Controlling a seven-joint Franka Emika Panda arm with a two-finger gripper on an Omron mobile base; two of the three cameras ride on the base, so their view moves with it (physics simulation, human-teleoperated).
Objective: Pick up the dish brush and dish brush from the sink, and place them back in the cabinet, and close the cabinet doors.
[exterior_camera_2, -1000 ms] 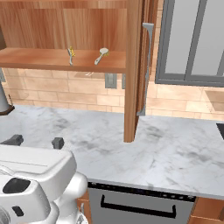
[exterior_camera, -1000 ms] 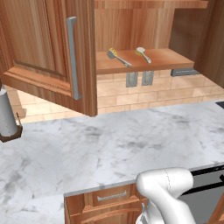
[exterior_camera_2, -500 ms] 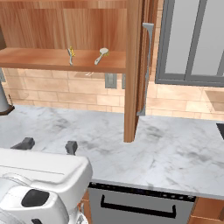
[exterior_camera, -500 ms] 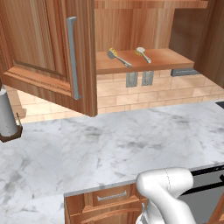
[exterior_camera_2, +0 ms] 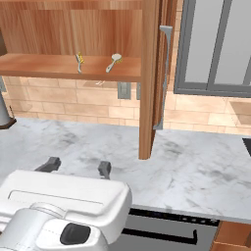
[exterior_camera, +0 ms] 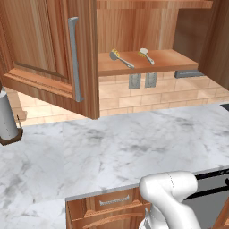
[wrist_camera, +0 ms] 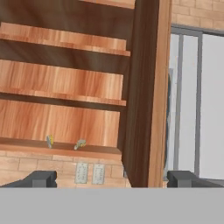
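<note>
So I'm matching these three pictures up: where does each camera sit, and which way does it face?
Left base view: behind the arm, left, facing the open cabinet over the counter; arm at lower right.
Right base view: behind, right, same cabinet; the open claw and arm at lower left.
Hand view: on the hand, looking up at the shelves; both fingertips show.
All three share the two brushes on the shelf.

Cabinet doors cropped (top edge); brushes tiny.

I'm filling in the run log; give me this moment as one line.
stage: brushes shelved | dish brushes: on cabinet bottom shelf | cabinet doors: open | gripper: open, empty, above counter
</note>
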